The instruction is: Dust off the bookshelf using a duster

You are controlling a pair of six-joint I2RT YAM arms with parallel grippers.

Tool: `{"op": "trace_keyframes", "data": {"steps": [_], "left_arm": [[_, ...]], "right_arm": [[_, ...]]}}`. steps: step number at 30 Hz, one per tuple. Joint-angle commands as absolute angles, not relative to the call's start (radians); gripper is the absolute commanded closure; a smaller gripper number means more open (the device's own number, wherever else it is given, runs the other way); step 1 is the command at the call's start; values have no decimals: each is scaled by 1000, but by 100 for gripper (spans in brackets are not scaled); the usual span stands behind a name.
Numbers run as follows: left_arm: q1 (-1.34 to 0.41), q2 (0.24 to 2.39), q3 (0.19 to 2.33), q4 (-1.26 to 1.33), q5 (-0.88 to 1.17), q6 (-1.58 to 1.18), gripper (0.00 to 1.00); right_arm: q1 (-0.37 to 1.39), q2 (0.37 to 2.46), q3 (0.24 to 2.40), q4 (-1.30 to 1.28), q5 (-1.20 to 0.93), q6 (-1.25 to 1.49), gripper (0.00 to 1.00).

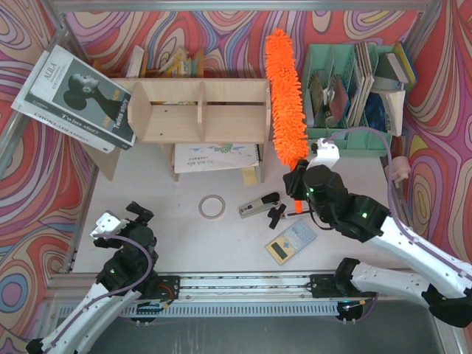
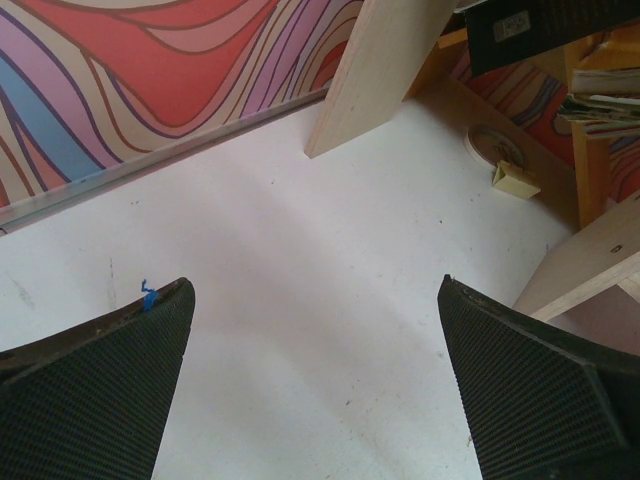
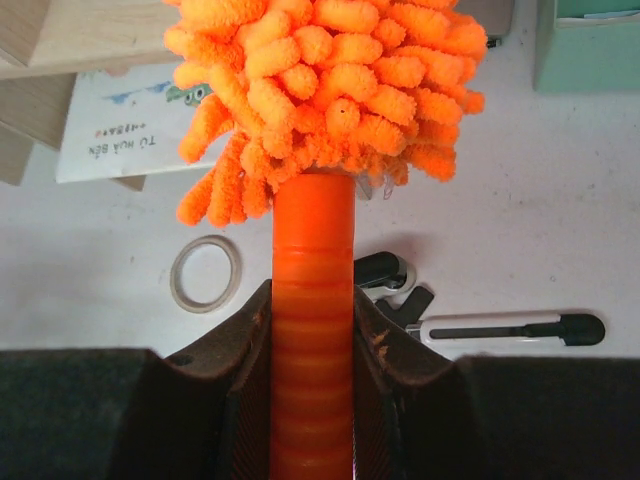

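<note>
Duster (image 1: 286,96) clamped by our right pincer (image 3: 312,330); left pincer (image 2: 315,380) gapes empty.
We risk toppling the bookshelf (image 1: 199,110) by sweeping hard.

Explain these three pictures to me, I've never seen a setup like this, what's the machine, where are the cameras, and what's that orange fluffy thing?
These are two robot arms fixed side by side at the near edge of a white table. One picture looks down from above. The other two come from small cameras on each wrist, so the dark shapes at the bottom are that arm's own fingers.

The orange thing is a duster. The right gripper is shut on its handle, and its fluffy head lies along the right end of the wooden bookshelf. The left gripper is open and holds nothing.

Also on the table: a roll of tape, a calculator, a green file organizer and some books.
</note>
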State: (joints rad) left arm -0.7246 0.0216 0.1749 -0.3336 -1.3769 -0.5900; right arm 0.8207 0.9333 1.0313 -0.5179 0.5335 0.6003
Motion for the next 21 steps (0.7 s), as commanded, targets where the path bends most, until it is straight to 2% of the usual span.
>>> {"op": "trace_keyframes", "data": {"steps": [1,11,21], "left_arm": [[-719,14,159,-317,-1375,-571,2],[-719,20,160,-311,-1373,-568,1],[-719,26,157,-299,-1370,-563,2]], "right_arm": [[815,906,1015,-538,527,652,100],[824,923,734,-472,378,856,100],[828,897,950,-534,490,733,100]]}}
